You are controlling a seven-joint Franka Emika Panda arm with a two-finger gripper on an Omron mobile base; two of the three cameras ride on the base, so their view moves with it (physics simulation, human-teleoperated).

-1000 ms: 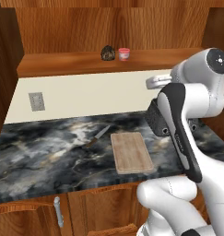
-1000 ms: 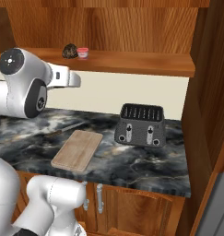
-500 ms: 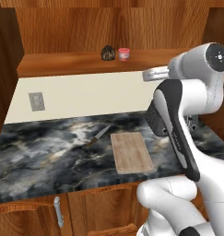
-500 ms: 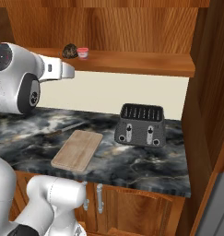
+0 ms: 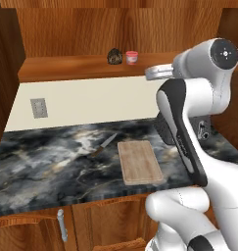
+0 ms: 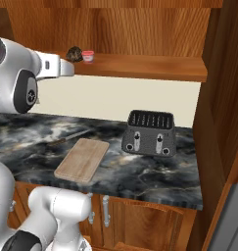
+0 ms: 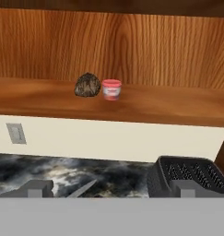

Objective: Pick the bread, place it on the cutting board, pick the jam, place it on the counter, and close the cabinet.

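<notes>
The bread, a dark speckled lump, sits on the inner shelf of the open cabinet. The pink jam stands right beside it. On the dark marble counter below lies the bare tan cutting board. My gripper is open with nothing between its tips. It hangs at about shelf height, some way in front of the bread and jam. The hand points at the shelf.
A black toaster stands on the counter right of the board. A knife lies left of the board. A wall outlet is on the backsplash. An open cabinet door juts out at the right.
The hand has risen and swung left toward the shelf, closer to the bread and jam. Bread, jam and board have not moved.
</notes>
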